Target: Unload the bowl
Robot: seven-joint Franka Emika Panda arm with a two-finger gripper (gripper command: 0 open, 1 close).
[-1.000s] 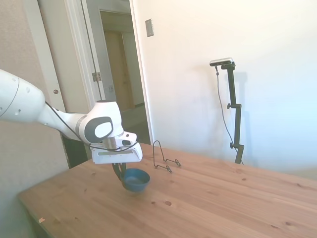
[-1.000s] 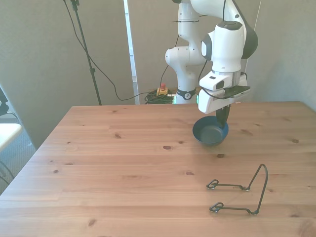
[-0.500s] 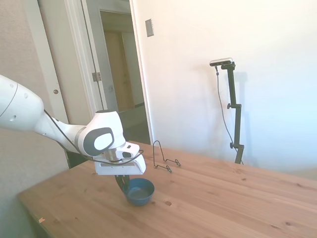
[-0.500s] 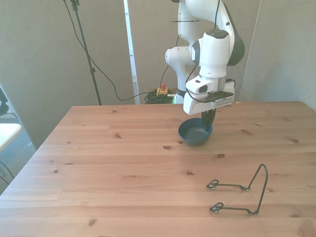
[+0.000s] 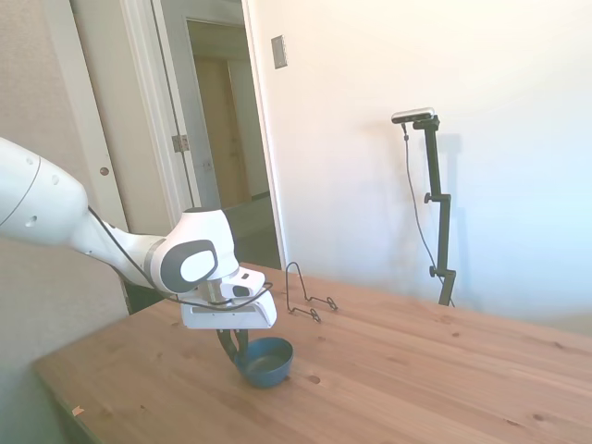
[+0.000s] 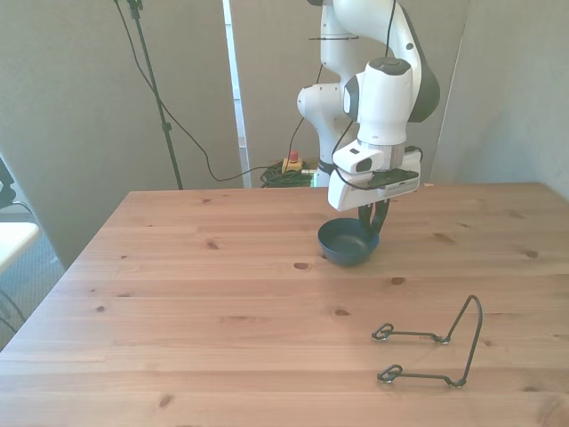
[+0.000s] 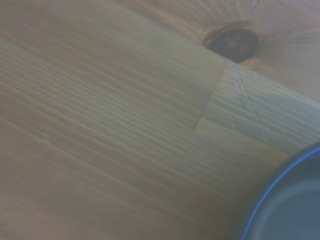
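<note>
We see the bowl (image 6: 347,242) resting upright on the wooden table (image 6: 213,302), directly below the gripper (image 6: 377,216). The fingers seem to pinch its rim on the front view's right. The wire rack (image 6: 434,342) stands well apart, so we only need to release.

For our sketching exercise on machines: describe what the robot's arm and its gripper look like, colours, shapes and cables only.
The arm is glossy white, built of rounded tubular segments with grey caps at the joints. A thin black cable runs along it to the wrist. The gripper has a flat, boxy white body with dark, slim jaws below. At the arm's foot, a small yellow box with a red button sits among cables.
</note>
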